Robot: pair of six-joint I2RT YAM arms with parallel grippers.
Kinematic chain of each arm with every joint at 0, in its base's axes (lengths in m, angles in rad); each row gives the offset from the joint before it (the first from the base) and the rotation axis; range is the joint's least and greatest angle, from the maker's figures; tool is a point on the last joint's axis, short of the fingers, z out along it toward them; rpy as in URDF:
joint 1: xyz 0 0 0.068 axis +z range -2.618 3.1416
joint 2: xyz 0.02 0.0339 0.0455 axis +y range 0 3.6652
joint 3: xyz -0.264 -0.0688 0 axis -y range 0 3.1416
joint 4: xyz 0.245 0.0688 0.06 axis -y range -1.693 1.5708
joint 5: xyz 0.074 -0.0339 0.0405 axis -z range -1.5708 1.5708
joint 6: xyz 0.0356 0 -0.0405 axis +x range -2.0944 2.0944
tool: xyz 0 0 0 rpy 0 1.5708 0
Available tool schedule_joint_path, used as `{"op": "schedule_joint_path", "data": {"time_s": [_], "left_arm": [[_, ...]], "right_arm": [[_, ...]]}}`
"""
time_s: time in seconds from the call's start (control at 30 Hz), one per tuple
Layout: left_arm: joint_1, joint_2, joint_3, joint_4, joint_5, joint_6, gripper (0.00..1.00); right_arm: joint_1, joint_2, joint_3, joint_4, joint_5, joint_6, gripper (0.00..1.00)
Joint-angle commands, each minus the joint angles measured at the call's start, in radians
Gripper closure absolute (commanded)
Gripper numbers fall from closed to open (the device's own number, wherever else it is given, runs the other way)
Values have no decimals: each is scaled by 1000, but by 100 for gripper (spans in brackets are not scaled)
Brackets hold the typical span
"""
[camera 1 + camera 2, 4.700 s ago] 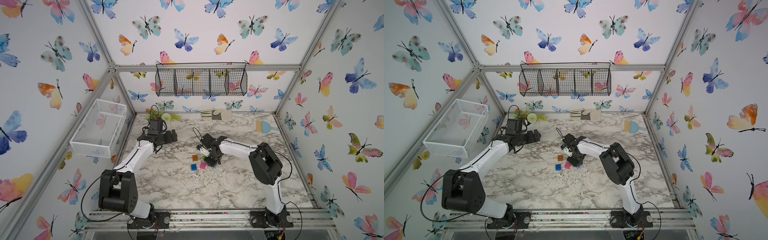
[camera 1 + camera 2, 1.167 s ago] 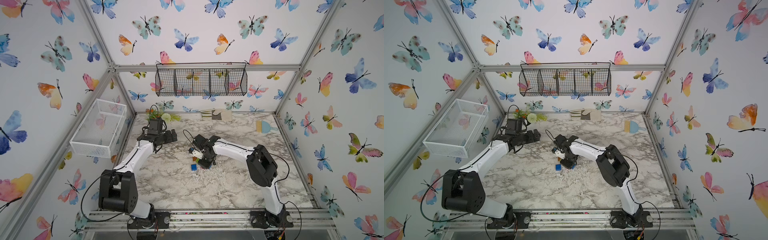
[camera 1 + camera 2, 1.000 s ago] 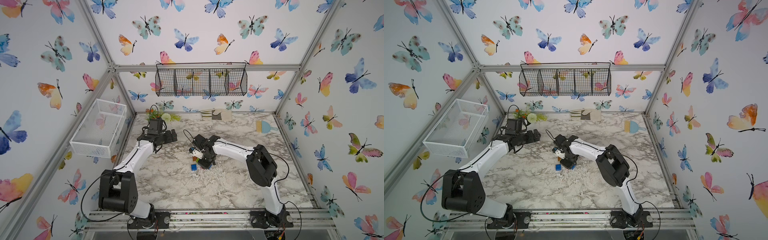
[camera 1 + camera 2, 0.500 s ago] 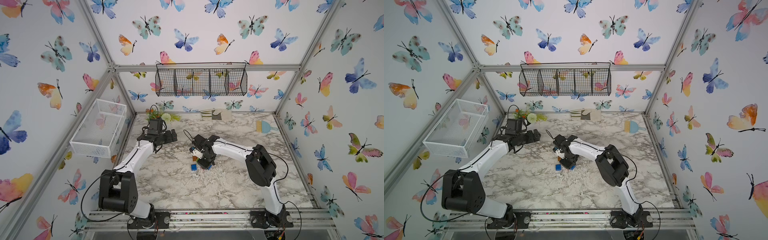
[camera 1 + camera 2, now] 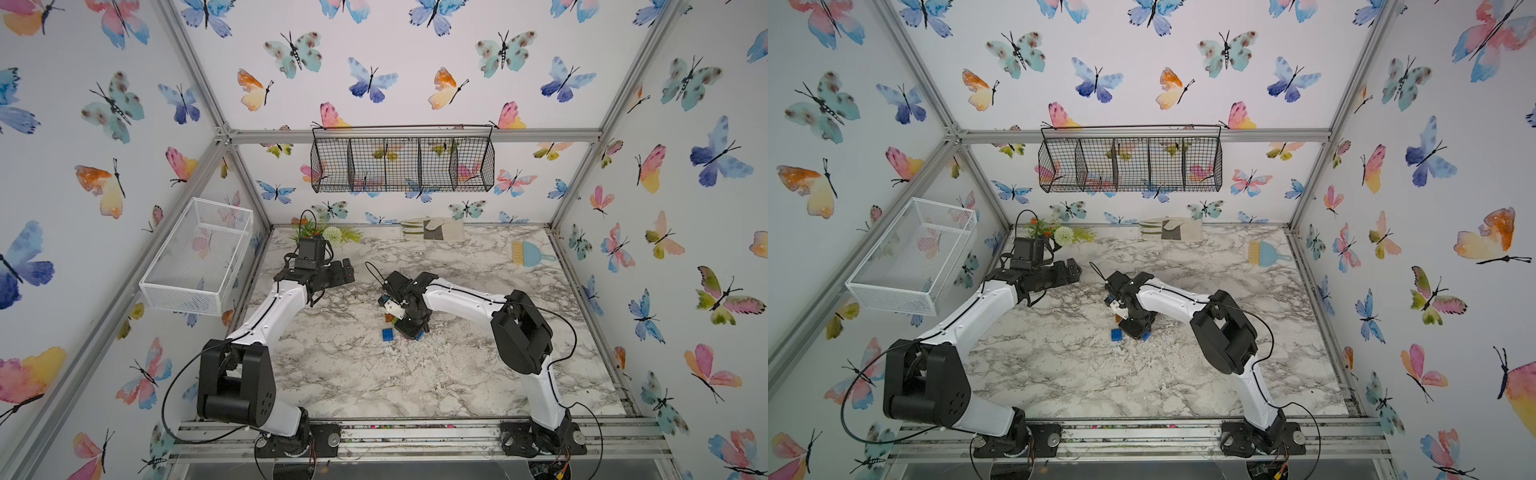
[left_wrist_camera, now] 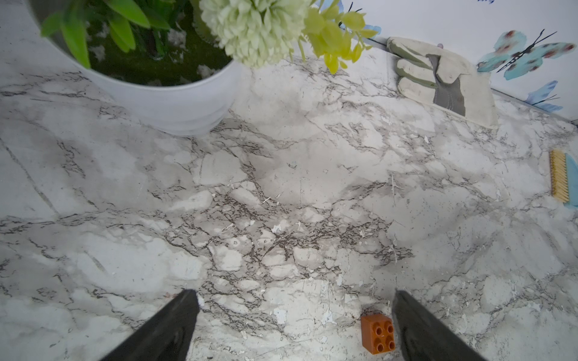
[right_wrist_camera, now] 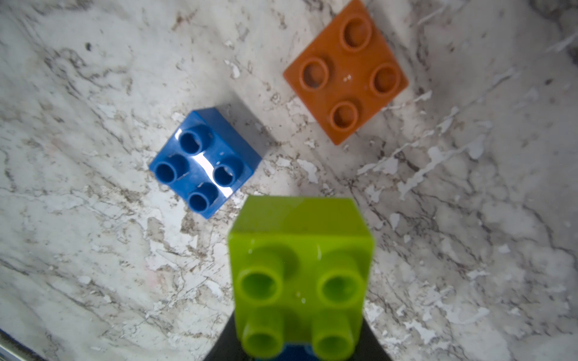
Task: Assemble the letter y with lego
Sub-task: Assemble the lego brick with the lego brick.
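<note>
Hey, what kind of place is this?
Most likely a robot test cell, not a home: two arms bolted to a rail, an aluminium frame with butterfly-papered walls, and a marble-look tabletop holding toy bricks.

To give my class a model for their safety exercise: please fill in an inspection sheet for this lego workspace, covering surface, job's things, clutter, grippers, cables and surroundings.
Surface: marble-pattern table, flecked with white chips.
Job's things: lime green brick in the right gripper, something blue next to it; dark blue brick and orange brick lie apart on the table.
Clutter: potted plant, glove and brush toward the far side.
Grippers: left gripper open, empty; right gripper shut on the lime green brick.
Cables: black cable loops off each arm.
Surroundings: butterfly walls, black wire basket, white mesh basket.
</note>
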Motion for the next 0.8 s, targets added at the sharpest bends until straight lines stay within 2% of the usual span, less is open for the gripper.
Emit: {"op": "schedule_joint_path", "data": {"time_s": [0.0, 0.33, 0.77], "left_arm": [[6, 3, 27, -18, 12, -4, 3], [8, 2, 27, -19, 10, -5, 3], [7, -1, 25, -19, 12, -4, 3]], "right_arm": [[12, 37, -55, -139, -22, 18, 86], [12, -15, -35, -60, 0, 155, 86], [12, -43, -15, -63, 36, 178, 85]]}}
